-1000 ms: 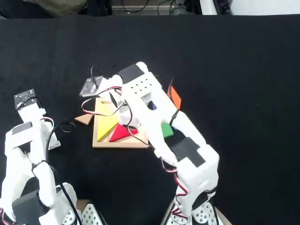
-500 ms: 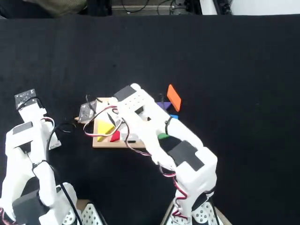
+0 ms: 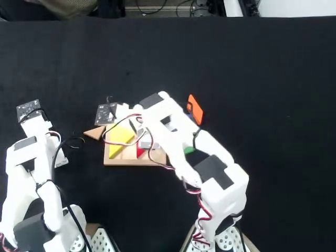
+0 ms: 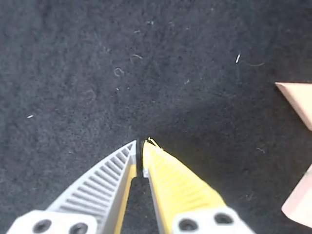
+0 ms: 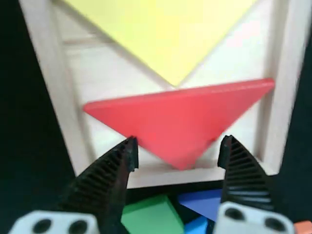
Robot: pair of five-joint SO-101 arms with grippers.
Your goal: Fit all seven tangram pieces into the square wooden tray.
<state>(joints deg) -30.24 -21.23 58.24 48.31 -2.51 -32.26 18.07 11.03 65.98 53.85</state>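
Straddles red triangle (image 5: 180, 122) in tray (image 5: 48, 73) with right end effector (image 5: 179, 144) spread; risks wedging it against tray rim if closing off-centre. Holds left end effector (image 4: 141, 146) pressed together.

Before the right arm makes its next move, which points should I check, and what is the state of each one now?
1. Right gripper open: ok.
2. Red triangle between its jaws: ok.
3. Red triangle flat in the wooden tray: cannot tell.
4. All pieces inside tray: not ok; green piece, blue piece and orange piece lie outside.
5. Left gripper away from tray: ok, shut over the black cloth.
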